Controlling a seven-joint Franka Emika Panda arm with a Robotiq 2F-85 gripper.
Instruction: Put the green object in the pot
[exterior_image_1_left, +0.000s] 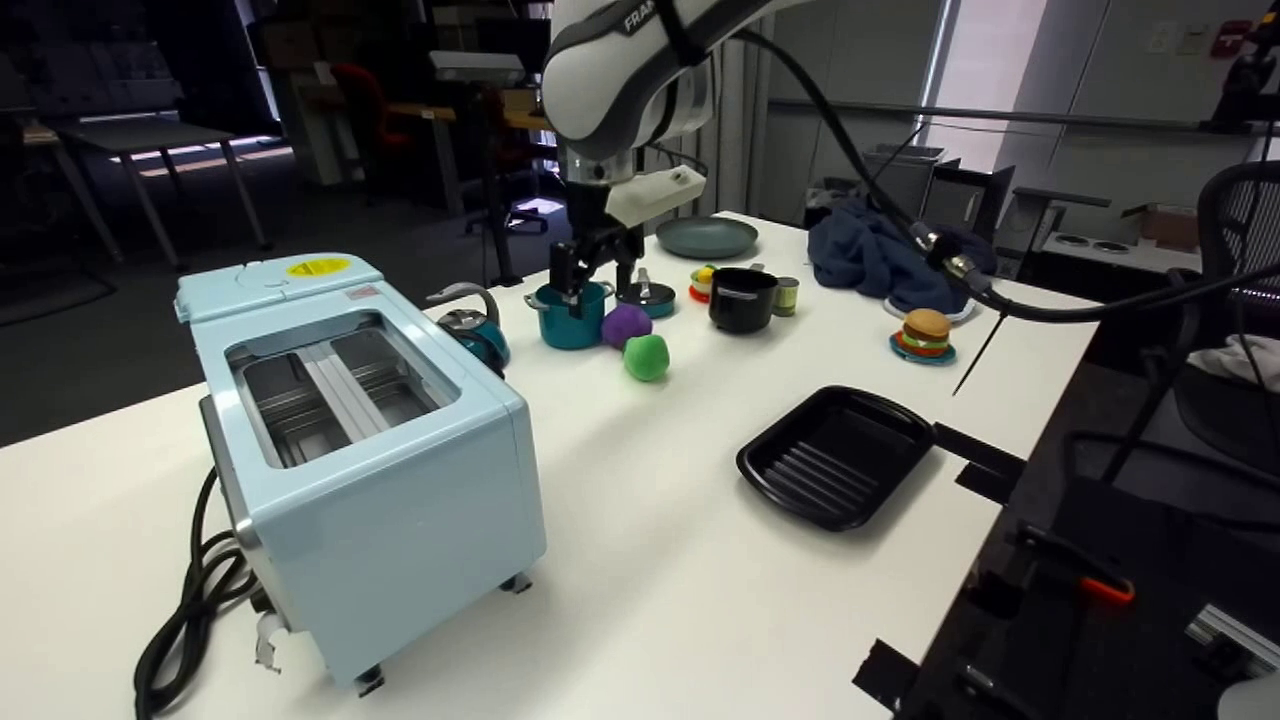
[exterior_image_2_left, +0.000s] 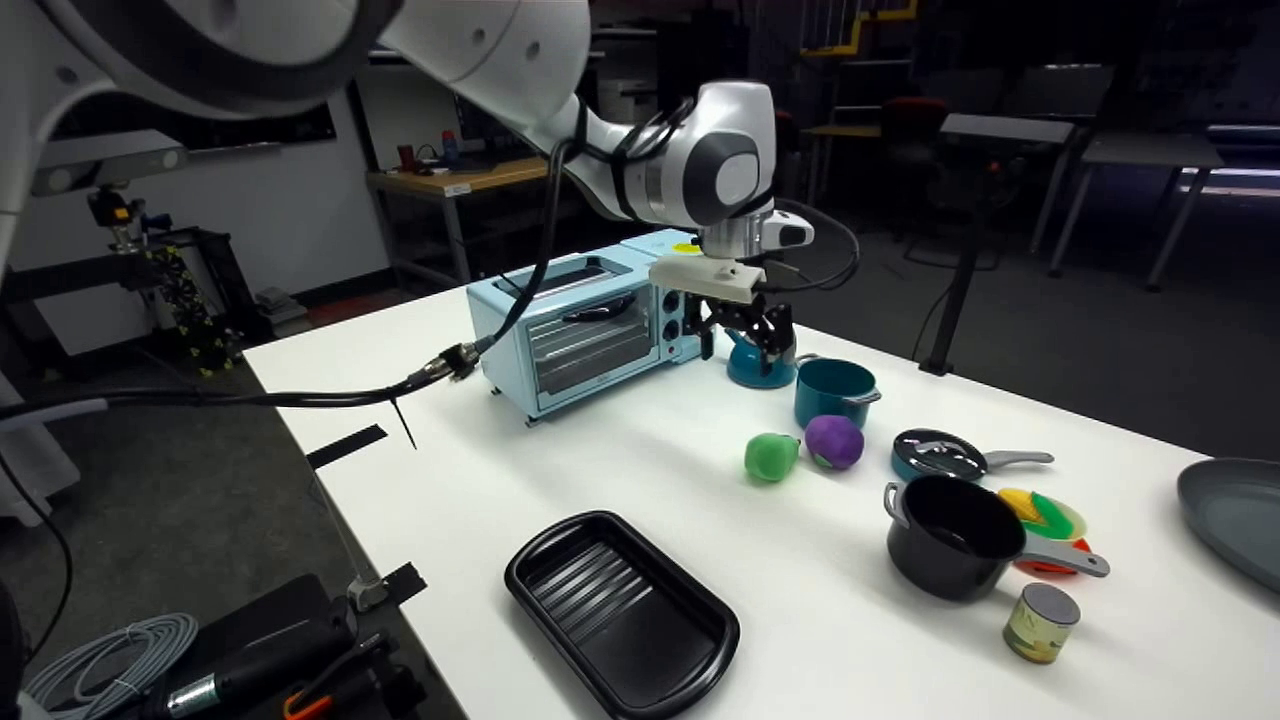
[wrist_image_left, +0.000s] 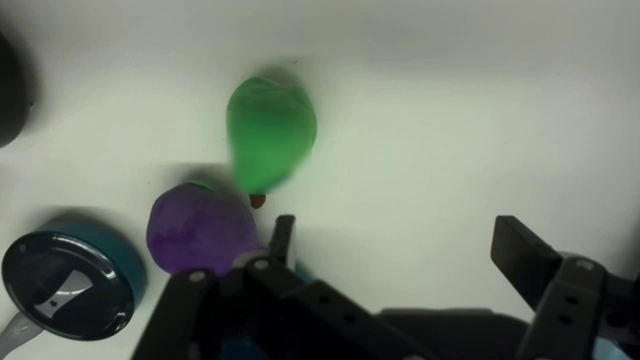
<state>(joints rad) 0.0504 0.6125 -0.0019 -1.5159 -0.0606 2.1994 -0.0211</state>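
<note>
The green object (exterior_image_1_left: 647, 357) is a bright green rounded item with a brown stem, lying on the white table; it also shows in an exterior view (exterior_image_2_left: 771, 457) and, partly blurred, at the wrist view's upper middle (wrist_image_left: 270, 135). A purple ball-like item (exterior_image_2_left: 834, 442) lies beside it. Two pots are in view: a teal pot (exterior_image_2_left: 832, 398) behind the purple item and a black pot (exterior_image_2_left: 950, 545) with a grey handle. My gripper (wrist_image_left: 392, 222) is open and empty, above the table near the teal pot and kettle. In the wrist view its fingers hide most of the teal pot.
A blue kettle (exterior_image_2_left: 757, 370) and a light-blue toaster oven (exterior_image_2_left: 590, 330) stand near my gripper. A lidded teal pan (wrist_image_left: 75, 285), a can (exterior_image_2_left: 1041, 622) and toy food lie around the pots. A black baking tray (exterior_image_2_left: 625, 610) and a toy burger (exterior_image_1_left: 924, 335) are farther off.
</note>
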